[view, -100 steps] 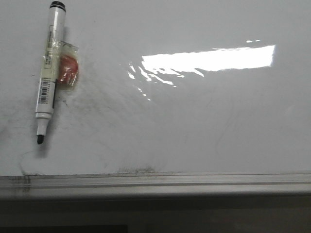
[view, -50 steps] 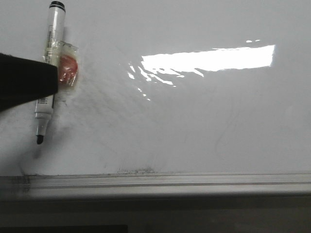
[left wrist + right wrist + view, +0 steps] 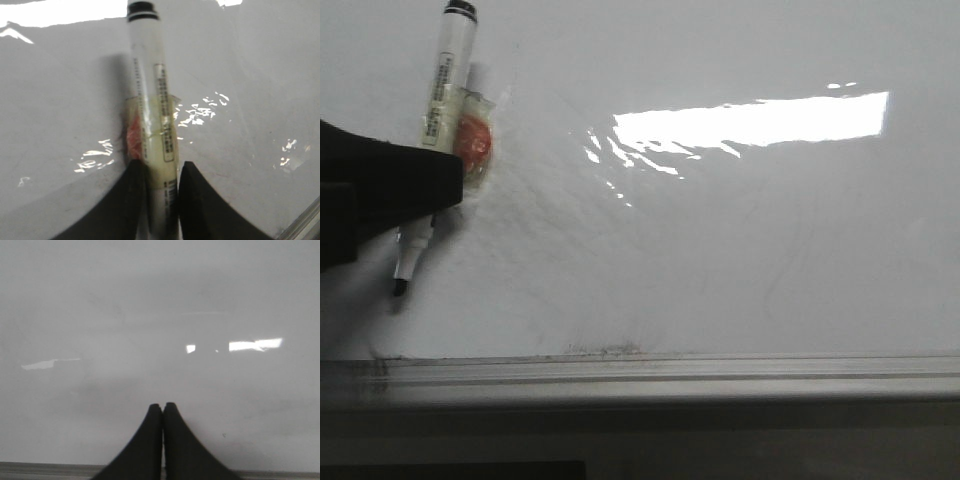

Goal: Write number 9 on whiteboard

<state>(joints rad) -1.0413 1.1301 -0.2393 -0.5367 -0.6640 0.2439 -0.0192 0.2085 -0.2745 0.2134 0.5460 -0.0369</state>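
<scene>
The whiteboard [image 3: 720,250] fills the front view, glossy white with faint grey smudges and a glare patch. No number 9 shows on it. A white marker [image 3: 445,90] with a black tip [image 3: 397,287] and a red piece taped to its side [image 3: 474,143] is at the left. My left gripper [image 3: 435,185] comes in from the left and is shut on the marker's lower barrel [image 3: 162,190]. The marker is tilted and its tip stands just over the board. My right gripper [image 3: 163,407] is shut and empty above bare whiteboard [image 3: 150,315]; it does not show in the front view.
A grey metal rail [image 3: 670,375] runs along the board's near edge, with dark marker dust on it at left and centre. The rail also shows in the right wrist view [image 3: 50,469]. A bright glare patch [image 3: 750,120] lies at the board's upper right.
My left gripper came in from the left and closed on the marker. The marker's upper end has swung to the right and it is tilted more; its tip is still about at the place where it lay.
</scene>
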